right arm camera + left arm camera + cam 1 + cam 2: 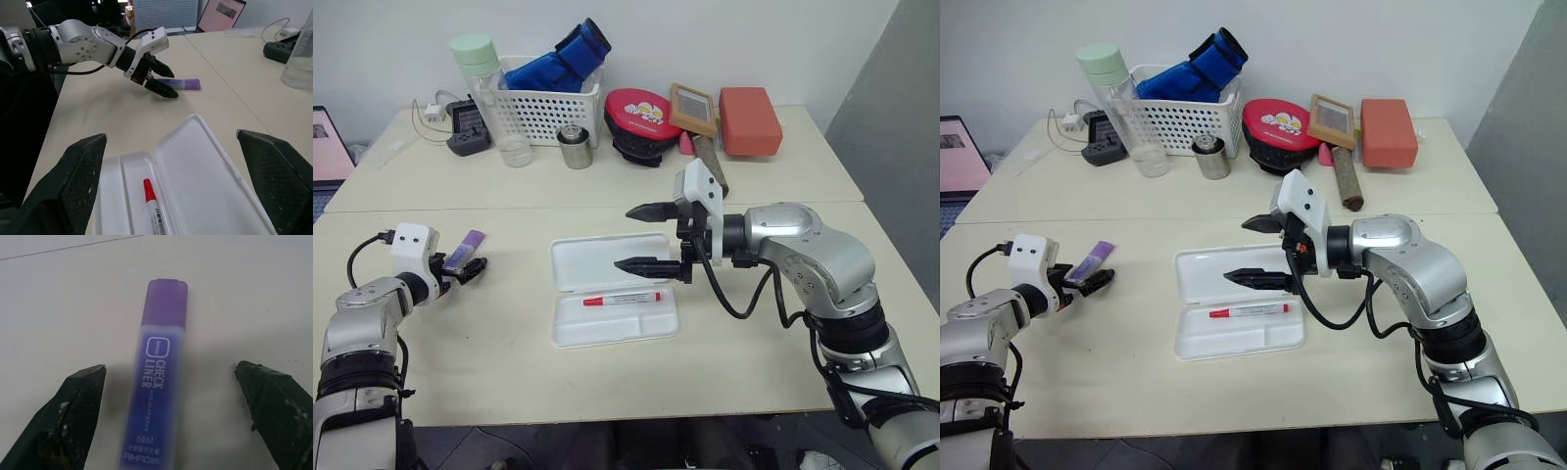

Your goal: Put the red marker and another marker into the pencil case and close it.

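Left claw [470, 269] sits low at the worktop [754, 333], well left of the pencil case [612, 289], fingers spread wide with the purple marker [465, 251] lying flat on the surface between them; left wrist view shows clear gaps on both sides of the marker [157, 382], neither finger [73, 421] touching it. Marker's cap end points away from the claw. Right claw [646, 238] hovers above the pencil case at its right side, pointing left across it, jaws wide, nothing held; one finger beyond the lid's far edge, the other over the lid itself. Pencil case lies open at mid-worktop, lid folded back flat away from the robot, tray toward the robot. Red marker [623, 298] lies lengthwise inside the tray, red cap toward the left claw's side. Behind the pencil case, along the worktop's far edge: white lattice basket [543, 108] with blue fabric in it, clear bottle [494, 98] with a pale green cap left of the basket, small metal cup [576, 147] in front of the basket, red round case [641, 122], orange-red box [749, 119] further right.
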`<action>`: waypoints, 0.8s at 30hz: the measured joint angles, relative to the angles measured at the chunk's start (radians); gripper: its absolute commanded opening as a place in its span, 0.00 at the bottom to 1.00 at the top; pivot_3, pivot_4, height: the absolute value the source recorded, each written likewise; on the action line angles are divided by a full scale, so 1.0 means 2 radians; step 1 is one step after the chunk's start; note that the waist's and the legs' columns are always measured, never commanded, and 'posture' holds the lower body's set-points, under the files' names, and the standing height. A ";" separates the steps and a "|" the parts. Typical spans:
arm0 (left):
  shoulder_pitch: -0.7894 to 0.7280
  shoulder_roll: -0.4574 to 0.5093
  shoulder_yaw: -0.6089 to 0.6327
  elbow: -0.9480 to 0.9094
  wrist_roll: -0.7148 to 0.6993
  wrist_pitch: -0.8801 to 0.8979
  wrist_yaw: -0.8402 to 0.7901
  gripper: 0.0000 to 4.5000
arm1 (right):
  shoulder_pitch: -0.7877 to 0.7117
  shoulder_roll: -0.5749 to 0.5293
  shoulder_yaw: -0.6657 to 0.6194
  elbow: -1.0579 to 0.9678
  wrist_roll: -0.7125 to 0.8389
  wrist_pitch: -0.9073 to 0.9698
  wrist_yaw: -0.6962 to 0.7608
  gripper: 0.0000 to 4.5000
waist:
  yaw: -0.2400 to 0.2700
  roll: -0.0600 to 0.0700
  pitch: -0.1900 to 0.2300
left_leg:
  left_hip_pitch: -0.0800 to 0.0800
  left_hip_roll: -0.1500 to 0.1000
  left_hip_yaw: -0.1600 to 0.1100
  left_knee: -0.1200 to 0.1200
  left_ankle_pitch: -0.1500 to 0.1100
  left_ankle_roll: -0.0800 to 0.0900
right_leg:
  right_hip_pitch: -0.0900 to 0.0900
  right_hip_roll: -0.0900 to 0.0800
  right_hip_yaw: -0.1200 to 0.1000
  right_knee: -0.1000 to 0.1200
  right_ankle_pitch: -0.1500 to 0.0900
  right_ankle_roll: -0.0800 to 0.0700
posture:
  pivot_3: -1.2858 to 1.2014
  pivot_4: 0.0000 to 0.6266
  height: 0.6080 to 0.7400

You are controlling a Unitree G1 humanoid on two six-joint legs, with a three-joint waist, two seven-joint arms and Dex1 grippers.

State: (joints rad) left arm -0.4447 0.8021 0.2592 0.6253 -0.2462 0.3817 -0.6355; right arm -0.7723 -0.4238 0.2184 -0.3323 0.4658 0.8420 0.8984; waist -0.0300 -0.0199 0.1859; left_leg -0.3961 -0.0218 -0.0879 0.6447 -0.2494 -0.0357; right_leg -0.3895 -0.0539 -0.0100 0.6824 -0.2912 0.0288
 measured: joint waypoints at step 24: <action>0.052 0.003 0.005 -0.073 -0.003 0.023 -0.029 0.27 | 0.000 -0.009 -0.001 0.000 0.015 -0.007 -0.010 1.00 | -0.004 0.000 0.000 | 0.001 0.001 0.000 0.000 0.000 0.000 | 0.000 0.000 0.001 0.000 0.000 0.000 | 0.52 0.24 1.00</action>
State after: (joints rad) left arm -0.3416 0.8085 0.2701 0.4801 -0.2530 0.4280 -0.6931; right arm -0.7722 -0.4408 0.2172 -0.3329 0.4951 0.8274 0.8787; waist -0.0386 -0.0199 0.1859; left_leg -0.3946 -0.0206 -0.0871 0.6446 -0.2494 -0.0356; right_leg -0.3895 -0.0545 -0.0080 0.6834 -0.2912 0.0288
